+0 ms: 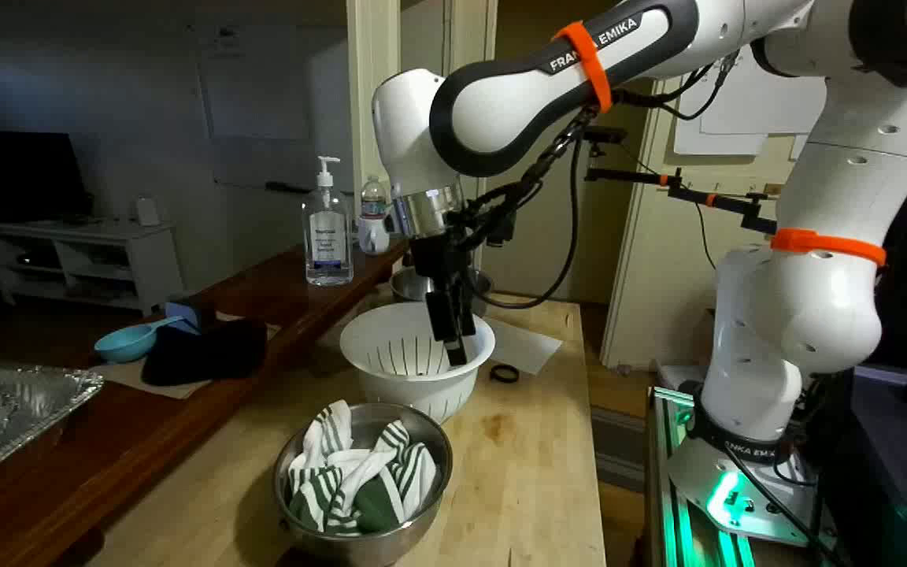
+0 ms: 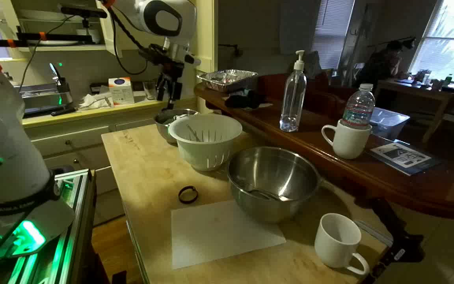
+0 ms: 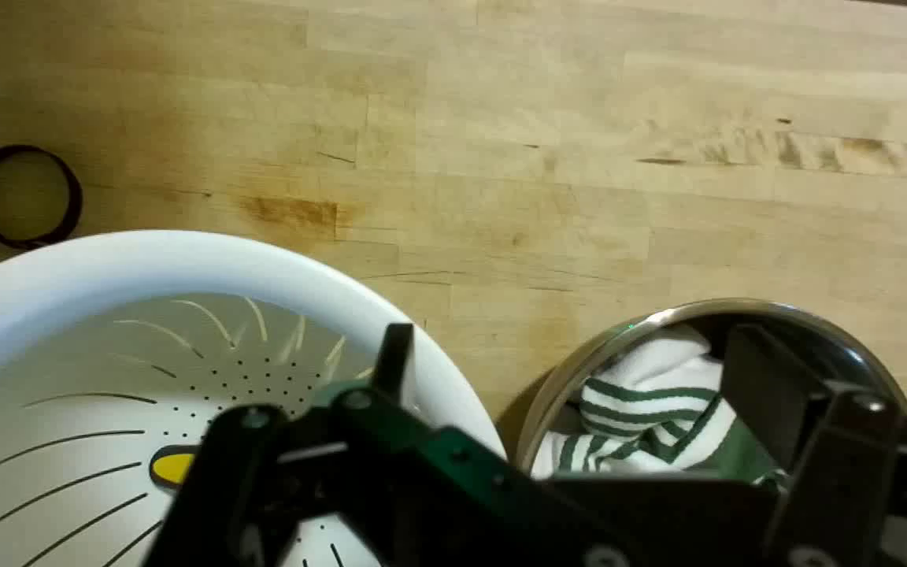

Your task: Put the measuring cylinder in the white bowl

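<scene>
The measuring cylinder is a light blue cup with a handle (image 1: 127,343), lying on the brown raised ledge beside a black item. I cannot make it out in the other views. The white bowl (image 1: 414,387) is a slotted colander on the wooden table; it also shows in an exterior view (image 2: 205,154) and at the lower left of the wrist view (image 3: 209,264). My gripper (image 1: 455,350) is above the table, near the white bowl's rim. In the wrist view my gripper (image 3: 579,370) has its fingers wide apart with nothing between them, over the gap between white bowl and cloth-filled metal bowl.
A metal bowl (image 1: 367,543) with striped cloth stands beside the white bowl. A larger metal bowl (image 2: 274,177) stands on its other side. The ledge holds a pump bottle (image 1: 328,236), black item (image 1: 205,353) and foil tray (image 1: 20,386). A mug (image 2: 337,240) stands on the table.
</scene>
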Motion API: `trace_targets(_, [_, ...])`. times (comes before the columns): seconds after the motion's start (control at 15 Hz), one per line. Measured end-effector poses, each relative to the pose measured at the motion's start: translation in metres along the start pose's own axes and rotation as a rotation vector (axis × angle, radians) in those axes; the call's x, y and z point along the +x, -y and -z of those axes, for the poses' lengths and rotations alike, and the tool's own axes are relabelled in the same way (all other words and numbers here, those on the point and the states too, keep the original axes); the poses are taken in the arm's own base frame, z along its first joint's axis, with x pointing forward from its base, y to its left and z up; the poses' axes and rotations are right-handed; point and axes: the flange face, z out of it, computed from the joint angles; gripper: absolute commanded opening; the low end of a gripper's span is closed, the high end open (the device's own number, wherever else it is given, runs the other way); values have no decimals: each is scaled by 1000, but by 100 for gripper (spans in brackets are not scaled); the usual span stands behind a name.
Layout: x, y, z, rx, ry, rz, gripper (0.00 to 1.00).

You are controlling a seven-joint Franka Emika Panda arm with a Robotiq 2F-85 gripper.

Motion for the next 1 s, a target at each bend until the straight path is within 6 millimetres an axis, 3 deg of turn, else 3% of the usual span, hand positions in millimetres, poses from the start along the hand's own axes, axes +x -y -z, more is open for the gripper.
trace_targets(0.67, [1,-1,2,-9,-12,-15,100])
trace_targets(1.0, [31,-26,42,-139,-228,-157,100])
